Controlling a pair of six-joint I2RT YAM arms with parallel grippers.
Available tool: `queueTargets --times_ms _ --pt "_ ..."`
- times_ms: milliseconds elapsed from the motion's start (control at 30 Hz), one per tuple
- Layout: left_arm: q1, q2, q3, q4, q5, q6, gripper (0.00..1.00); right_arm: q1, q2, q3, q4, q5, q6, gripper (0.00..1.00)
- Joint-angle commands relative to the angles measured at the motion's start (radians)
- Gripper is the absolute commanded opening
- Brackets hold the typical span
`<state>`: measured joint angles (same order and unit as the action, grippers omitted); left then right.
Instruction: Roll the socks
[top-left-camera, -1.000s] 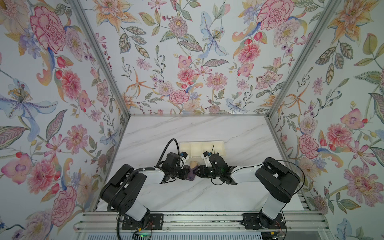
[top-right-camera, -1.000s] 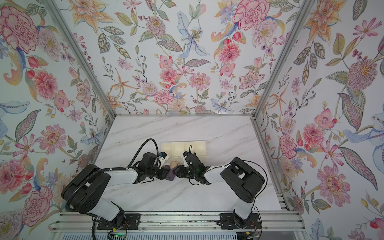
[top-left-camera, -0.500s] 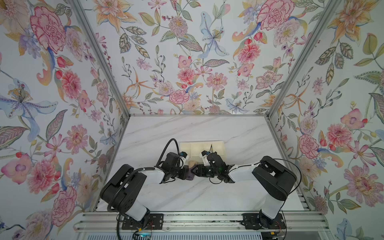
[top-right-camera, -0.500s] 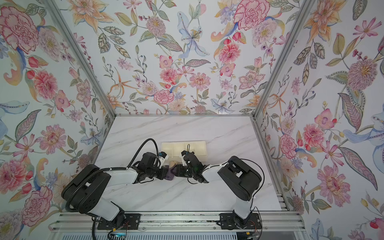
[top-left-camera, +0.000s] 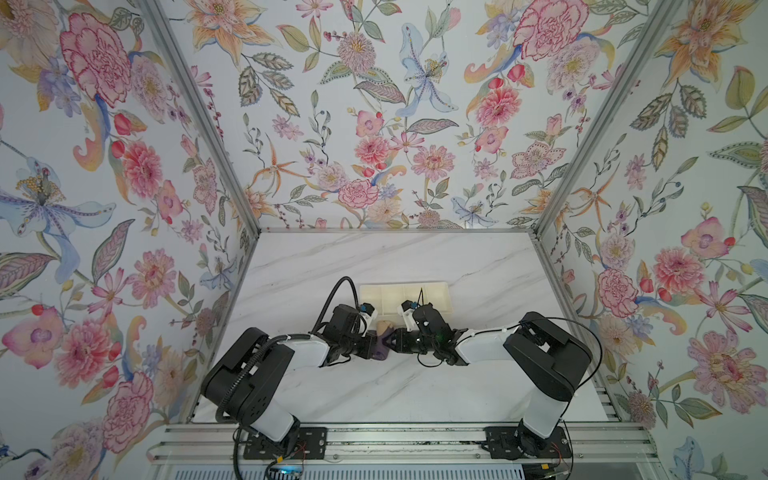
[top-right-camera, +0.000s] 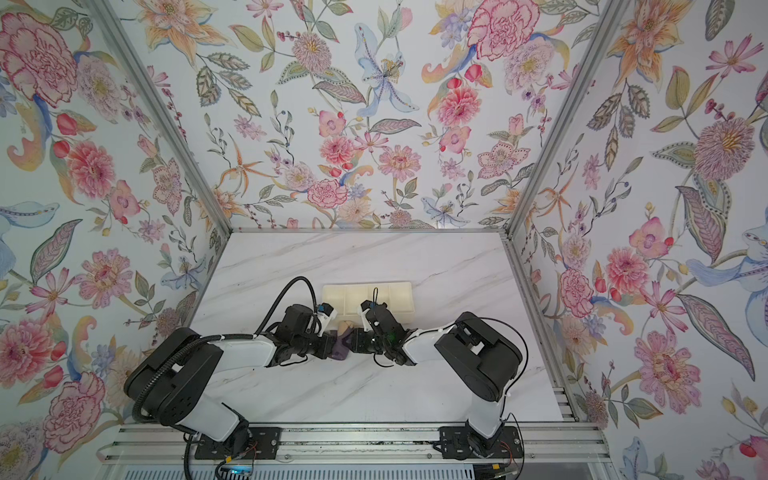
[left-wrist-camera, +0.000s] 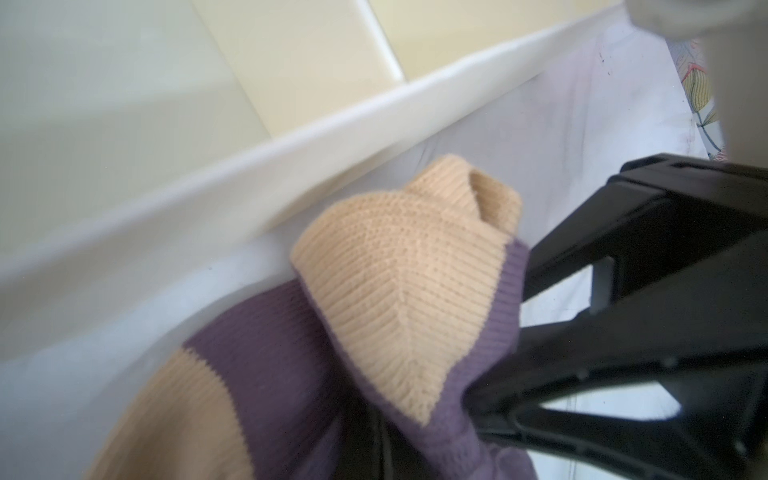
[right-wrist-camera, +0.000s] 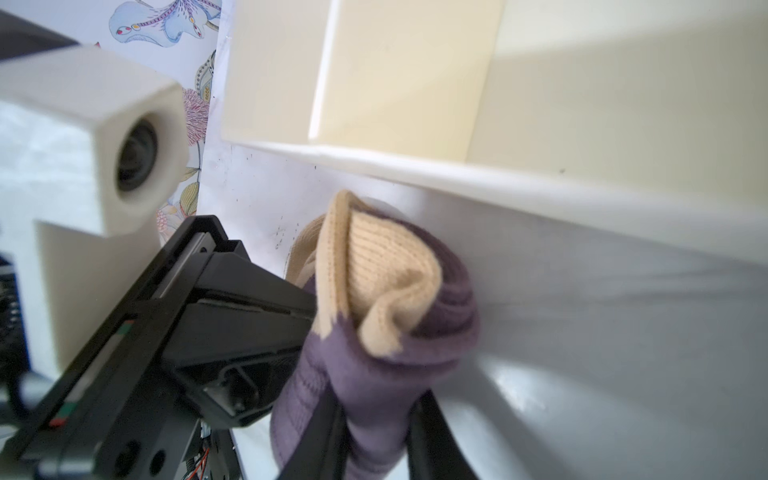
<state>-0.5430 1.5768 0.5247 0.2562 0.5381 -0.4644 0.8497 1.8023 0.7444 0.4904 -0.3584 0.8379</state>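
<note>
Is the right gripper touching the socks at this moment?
Touching. The right wrist view shows it: the socks sit inside the right gripper, and both its fingers press into the purple fabric.

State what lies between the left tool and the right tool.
The socks, a purple and tan bundle, lie between the left tool and right tool; both top views show it.

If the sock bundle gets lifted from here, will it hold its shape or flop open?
Probably floppy: the socks are soft ribbed knit, sagging in folds. The roll would likely loosen, since the tan end sticks out untucked. They are unlikely to slip, as the knit looks grippy.
</note>
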Motion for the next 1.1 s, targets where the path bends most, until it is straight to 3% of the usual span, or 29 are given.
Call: queueTargets --times_ms 0,100,433,767,967,1067 --pt "-0.018 0.052 -0.018 -0.089 0.011 0.002 0.00 0.039 0.049 0.033 -0.004 -0.001 -0.020 0.11" --pt "-0.019 0.046 -0.020 -0.090 0.011 0.000 0.00 0.042 0.043 0.035 -0.020 0.012 -0.030 0.00" --pt "-0.017 0.005 0.000 -0.160 -0.030 0.027 0.00 0.055 0.003 0.076 -0.208 0.083 -0.094 0.00" --pt "0.000 -0.077 0.050 -0.287 -0.133 0.065 0.13 0.056 -0.037 0.100 -0.395 0.161 -0.143 0.00" --pt "0.014 -0.136 0.063 -0.321 -0.173 0.062 0.13 0.056 -0.037 0.106 -0.423 0.167 -0.151 0.00" --pt "0.018 -0.169 0.073 -0.334 -0.186 0.060 0.08 0.057 -0.034 0.111 -0.430 0.165 -0.153 0.00"
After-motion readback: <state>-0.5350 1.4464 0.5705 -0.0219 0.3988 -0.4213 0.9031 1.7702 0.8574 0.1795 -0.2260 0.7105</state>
